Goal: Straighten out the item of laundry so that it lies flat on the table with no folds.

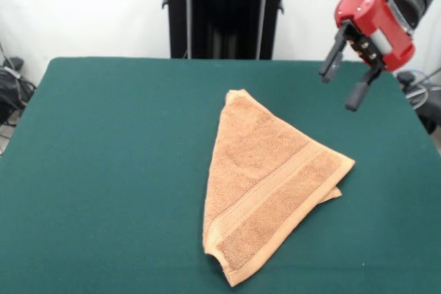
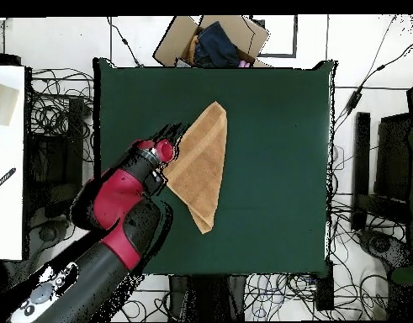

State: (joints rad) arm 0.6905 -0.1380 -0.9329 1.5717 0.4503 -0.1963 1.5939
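The light orange-tan towel (image 1: 265,184) lies on the dark green table (image 1: 110,170), folded over into a triangle with one woven band showing; a lower layer peeks out at its right corner. In the overhead view the towel (image 2: 203,168) sits near the table's middle (image 2: 277,151). My gripper (image 1: 342,82) hangs in the air above the table's far right part, up and to the right of the towel, not touching it. Its two black fingers (image 1: 357,96) stand apart and hold nothing. In the overhead view the gripper (image 2: 171,135) is beside the towel's left edge.
The robot's black pedestal (image 1: 224,12) stands behind the table's far edge. A cardboard box with dark contents (image 2: 211,40) sits past the table's top edge in the overhead view. Cables and equipment lie on the floor around the table (image 2: 361,109).
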